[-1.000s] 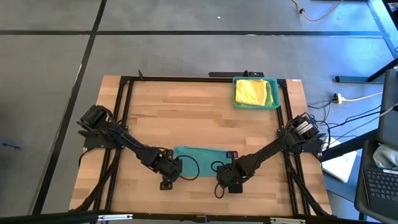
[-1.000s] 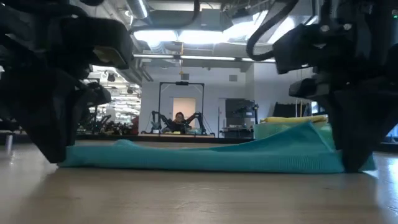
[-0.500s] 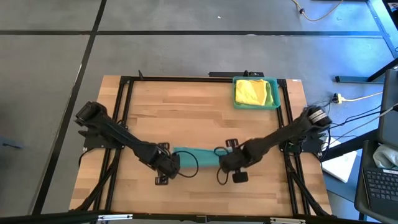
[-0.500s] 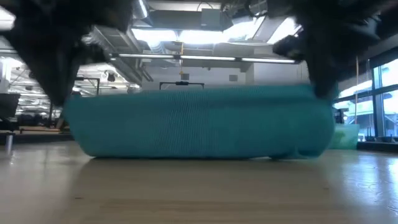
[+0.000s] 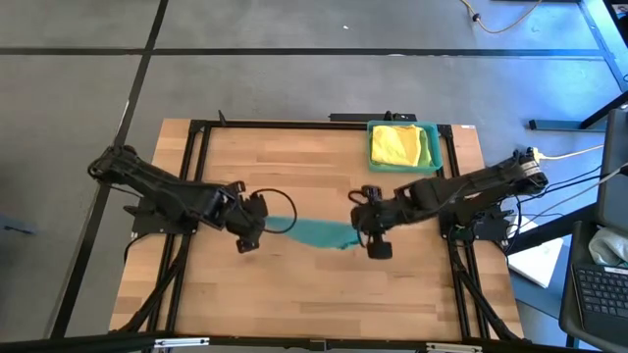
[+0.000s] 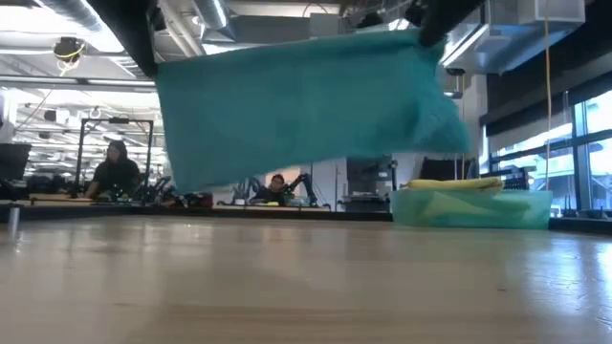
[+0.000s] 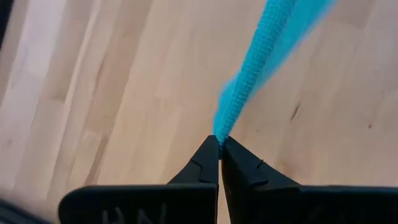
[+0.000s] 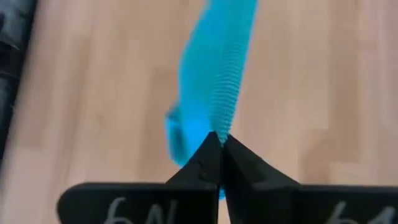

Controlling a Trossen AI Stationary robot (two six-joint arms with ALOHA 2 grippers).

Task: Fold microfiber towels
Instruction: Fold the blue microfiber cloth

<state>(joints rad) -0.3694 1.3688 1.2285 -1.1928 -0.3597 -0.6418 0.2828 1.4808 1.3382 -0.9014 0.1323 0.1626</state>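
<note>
- Clearly, I had the teal towel (image 5: 316, 231) off the table (image 5: 294, 167) at that point, strung between both grippers near the table's middle, toward six o'clock; the low view showed it hanging well clear of the wood.
- My left gripper (image 5: 257, 215) was clenched on the towel's nine-o'clock end, and its wrist view showed the fingertips (image 7: 219, 148) pinched tight on the cloth's edge.
- My right gripper (image 5: 365, 224) was clenched on the three-o'clock end, its tips meeting on the edge in the same way.
- I judged the two-point hold was there to keep one edge taut so the cloth hung as a flat sheet, ready to be laid down or doubled over cleanly.
- Seen from above, the towel's long axis ran nine to three, dipping slightly toward six at the right end; its held edge was uppermost and the free edge pointed down at the table.
- At about one o'clock on the table sat the tray (image 5: 433, 147) with a yellow towel (image 5: 400, 144) in it, well apart from the lift, so I judged it out of the way of the fold.
</note>
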